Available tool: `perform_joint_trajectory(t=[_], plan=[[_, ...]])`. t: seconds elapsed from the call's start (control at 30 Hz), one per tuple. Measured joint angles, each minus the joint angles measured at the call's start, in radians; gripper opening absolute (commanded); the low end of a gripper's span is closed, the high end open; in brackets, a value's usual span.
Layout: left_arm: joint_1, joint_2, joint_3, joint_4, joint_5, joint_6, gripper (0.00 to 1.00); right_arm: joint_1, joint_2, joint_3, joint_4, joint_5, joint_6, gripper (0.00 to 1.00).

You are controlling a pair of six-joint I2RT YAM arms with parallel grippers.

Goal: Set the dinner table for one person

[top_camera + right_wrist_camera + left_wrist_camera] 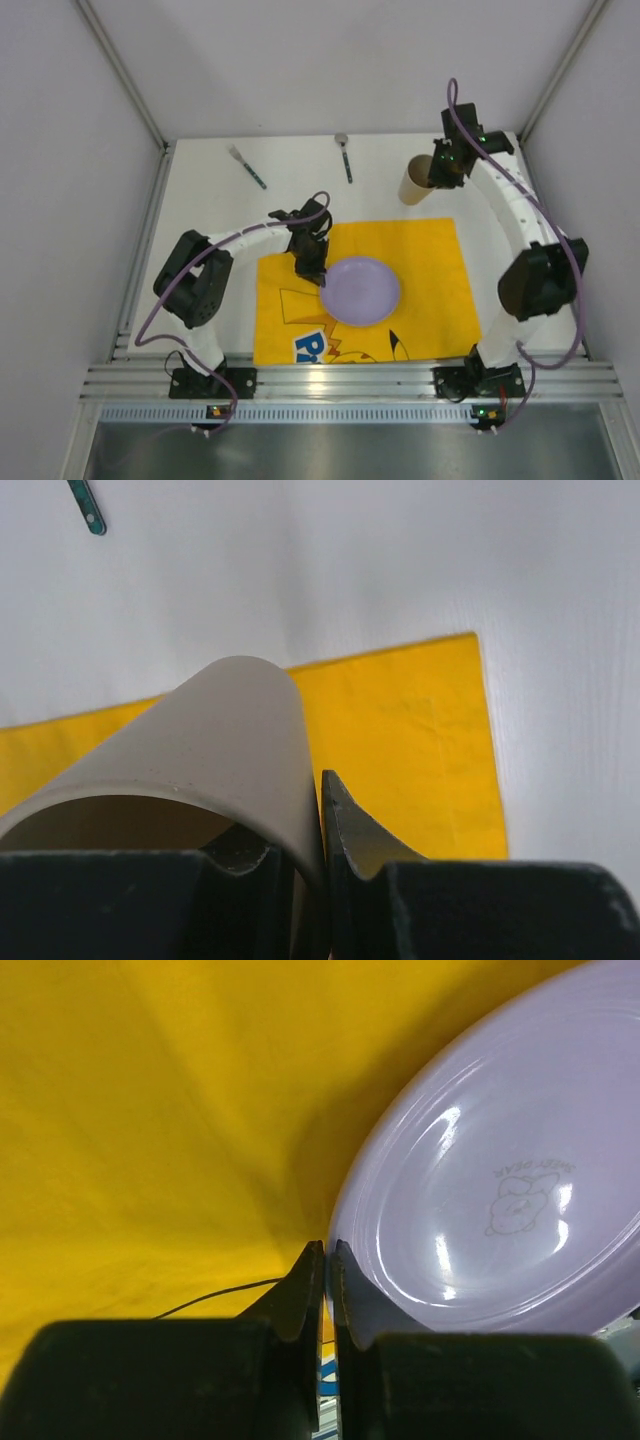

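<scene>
Over the yellow mat (430, 262), the left gripper (320, 276) clamped the purple plate (366, 292) by its rim; the right gripper (438, 174) pinched the tan cup (414, 184) wall.

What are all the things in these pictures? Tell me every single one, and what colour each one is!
dinner table: one, white, under everything
mat: one, yellow with a cartoon print, on the near half of the table
plate: one, light purple, in the middle of the mat
cup: one, tan, just past the mat's far right corner
fork: one, silver with a green handle, far left of the table
spoon: one, silver with a dark handle, far middle of the table
left gripper: one, black, shut on the plate's left rim
right gripper: one, black, shut on the cup's wall, with one finger inside and one outside
</scene>
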Motion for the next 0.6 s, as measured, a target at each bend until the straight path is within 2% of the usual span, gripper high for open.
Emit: perform_joint_trajectory(t=[0.03,0.1,0.13,0.2,0.27,0.37,0.6], plan=[[-0.005,-0.001,0.000,0.002,-0.003,-0.003,0.16,0.001,-0.083,-0.074,0.009,0.013,-0.003,0.00],[-0.014,-0.006,-0.001,0.003,-0.020,-0.013,0.27,0.002,-0.222,-0.196,0.002,0.036,-0.011,0.00],[-0.018,-0.010,-0.002,0.001,-0.029,-0.019,0.43,0.002,-0.285,-0.259,0.011,0.048,-0.013,0.00],[-0.022,-0.021,-0.003,-0.006,-0.047,-0.030,0.46,0.002,-0.365,-0.362,0.015,0.065,-0.013,0.00],[-0.025,-0.043,-0.003,-0.018,-0.066,-0.041,0.60,0.002,-0.408,-0.481,0.043,0.065,-0.012,0.00],[-0.025,-0.080,-0.002,-0.039,-0.100,-0.055,0.68,0.002,-0.401,-0.606,0.111,0.058,-0.009,0.00],[-0.025,-0.126,0.095,-0.148,-0.201,-0.077,0.69,0.002,-0.269,-0.653,0.258,0.087,-0.010,0.00]])
